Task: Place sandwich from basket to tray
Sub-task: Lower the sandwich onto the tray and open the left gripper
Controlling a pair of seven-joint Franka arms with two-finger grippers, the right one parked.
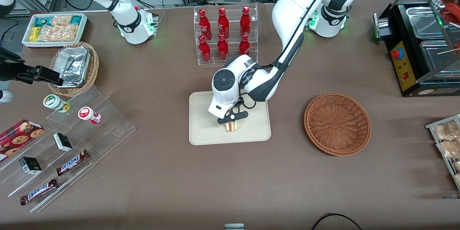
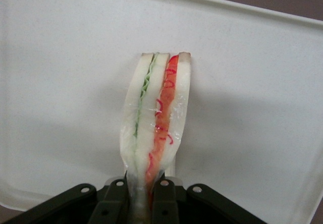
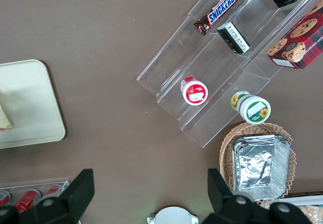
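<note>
The sandwich (image 1: 232, 126) is over the tray (image 1: 205, 129), pinched by one end between the two fingers of the gripper (image 1: 233, 118), which are drawn in tight on the clear-wrapped wedge. In the wrist view the sandwich (image 2: 156, 118) runs lengthwise straight out from the fingers (image 2: 164, 204), its bread and red and green filling layers edge-on to the camera, and the pale floor of the tray (image 2: 60, 82) fills almost everything around it. So the wedge sticks out sideways from the fingers, long axis roughly level with the tray, and the release turns on the gap between its underside and the tray surface. Whether that side already touches is hard to judge: the front view shows it low and close over the tray, but the wrist view looks down on it from above and hides the contact. The wedge sits nearer the front camera than the tray's middle, well inside the rim. The basket (image 1: 337, 124) lies empty, well apart toward the working arm's end of the table. By my reading the carry is done and only the setting down and letting go remain; released lying lengthwise, the wedge will probably stay much as it is.
</note>
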